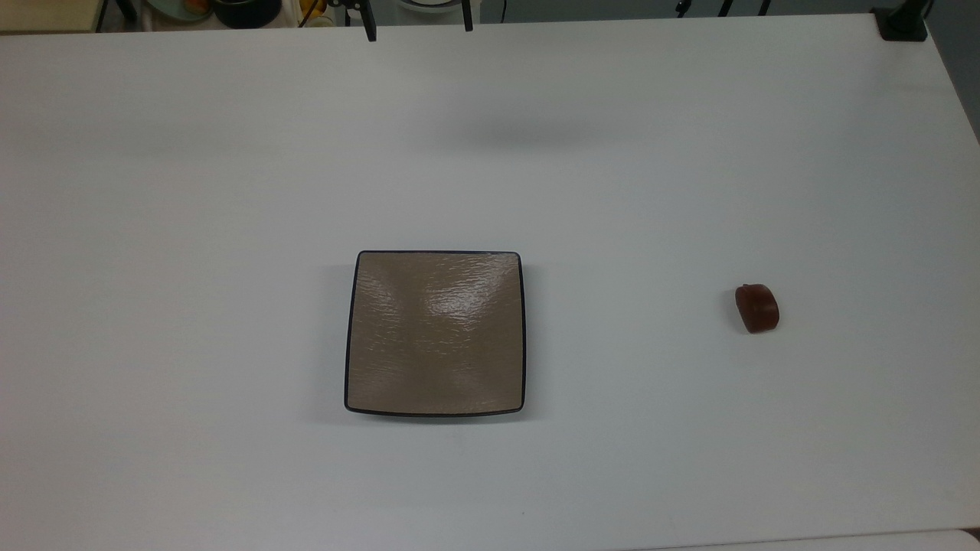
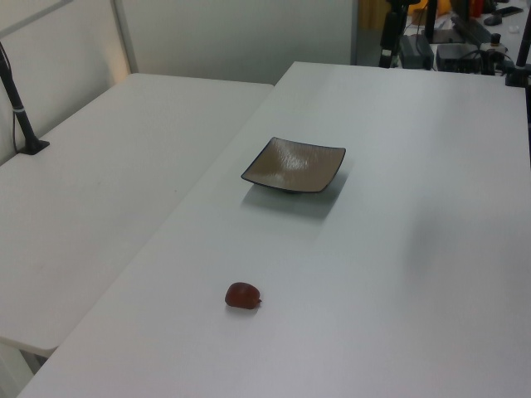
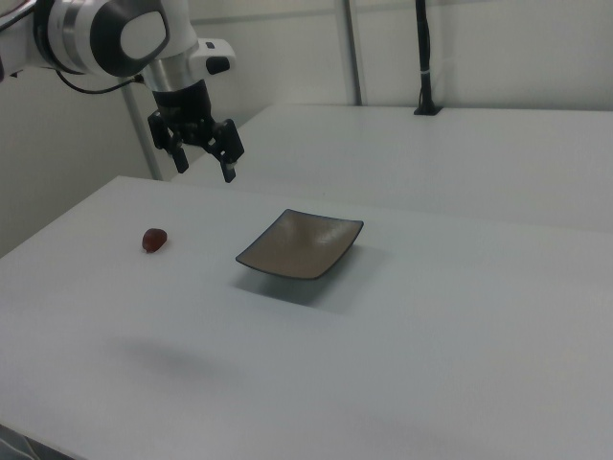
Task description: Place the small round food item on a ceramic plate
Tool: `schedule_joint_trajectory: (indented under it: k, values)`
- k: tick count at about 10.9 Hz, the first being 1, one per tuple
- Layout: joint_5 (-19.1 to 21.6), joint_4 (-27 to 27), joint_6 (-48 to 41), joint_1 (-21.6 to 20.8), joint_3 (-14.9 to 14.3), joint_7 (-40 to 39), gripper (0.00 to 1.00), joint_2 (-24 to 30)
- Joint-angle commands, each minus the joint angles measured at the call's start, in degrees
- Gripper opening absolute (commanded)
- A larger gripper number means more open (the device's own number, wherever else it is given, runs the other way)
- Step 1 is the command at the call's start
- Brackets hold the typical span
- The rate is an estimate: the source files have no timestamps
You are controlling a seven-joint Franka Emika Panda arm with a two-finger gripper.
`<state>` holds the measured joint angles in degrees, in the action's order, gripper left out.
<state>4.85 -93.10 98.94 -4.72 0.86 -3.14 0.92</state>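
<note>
The small round food item (image 1: 756, 308) is a glossy reddish-brown lump lying alone on the white table, far to the top view's right of the plate. It also shows in the left view (image 2: 242, 295) and the right view (image 3: 154, 240). The ceramic plate (image 1: 435, 333) is square, tan-brown with a dark rim, and bare (image 2: 294, 165) (image 3: 300, 243). My gripper (image 3: 204, 171) hangs open high over the table, above and between the lump and the plate in the right view, holding nothing. Its two dark fingertips (image 1: 371, 30) poke in at the top view's upper edge.
A second white table (image 2: 99, 166) adjoins on the left view's left, with a black post (image 2: 21, 108) clamped to it. A black clamp (image 1: 903, 23) sits on the top view's upper right corner. Bowls and gear (image 1: 245, 11) stand beyond the far edge.
</note>
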Motion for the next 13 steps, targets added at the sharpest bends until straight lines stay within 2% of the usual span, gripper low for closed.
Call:
schedule_joint_trajectory:
  k: [1, 5, 7, 9, 11, 13]
  values:
    - [0.3, -0.5, -0.3, -1.0, -1.0, -0.4, 1.00, 0.8]
    - [0.2, -0.4, -0.2, -1.3, -1.3, -0.5, 1.00, 0.6]
    - [0.1, -0.9, 0.3, -3.4, -1.0, -0.4, 1.00, -0.5]
    - [0.1, -0.5, 0.3, -3.7, -0.9, -0.5, 1.00, -0.8]
    - [-0.7, 1.2, 0.4, -7.0, -0.8, 0.4, 1.00, -2.5]
    - [-1.0, 5.4, 0.3, -10.7, -0.8, 7.1, 1.00, -6.1]
